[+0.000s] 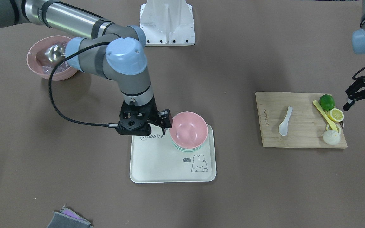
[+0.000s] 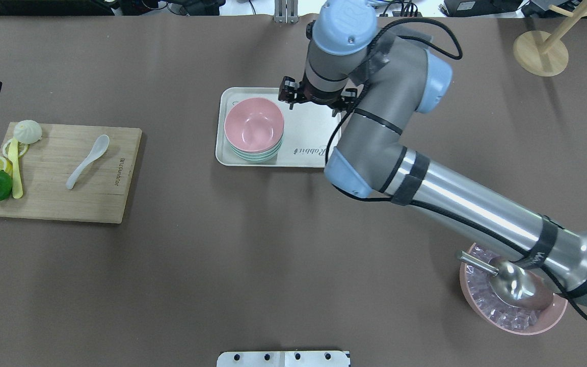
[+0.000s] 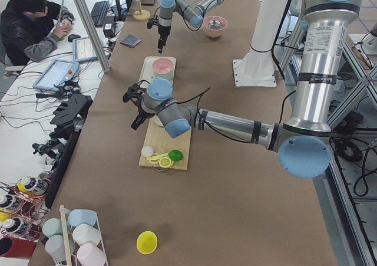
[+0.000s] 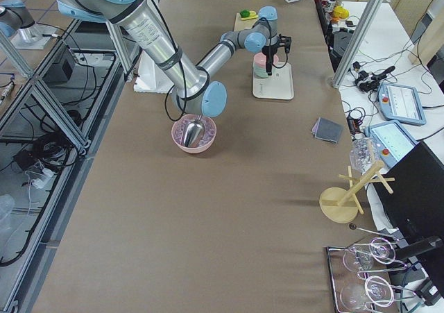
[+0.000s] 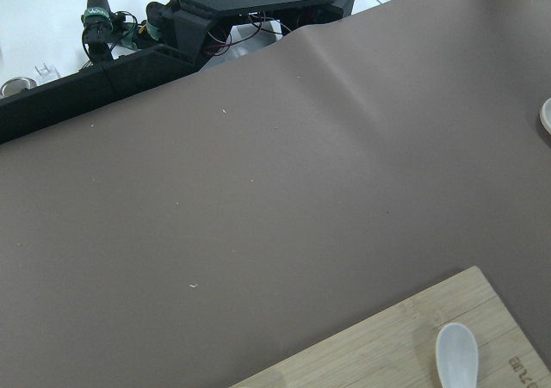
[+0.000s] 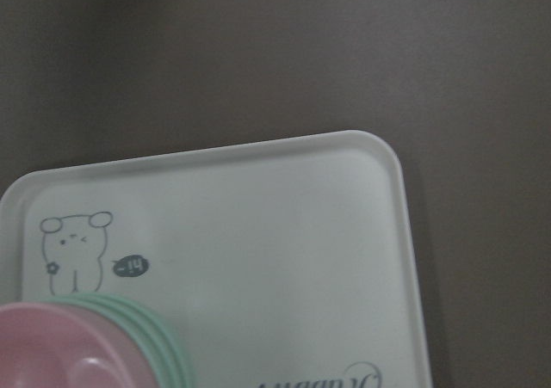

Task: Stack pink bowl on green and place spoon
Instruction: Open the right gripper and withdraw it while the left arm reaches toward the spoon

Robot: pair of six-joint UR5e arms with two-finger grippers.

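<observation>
One pink bowl sits nested atop green bowls on the tray. White spoon lies on cutting board. Right end effector is beside the bowls, open. Left end effector is spread apart, empty.

The tray bears the script word "Rabbit" near one edge; a dark speech bubble beside its drawn rabbit says "hi". The printed mark on the cutting board is too small to read.
</observation>
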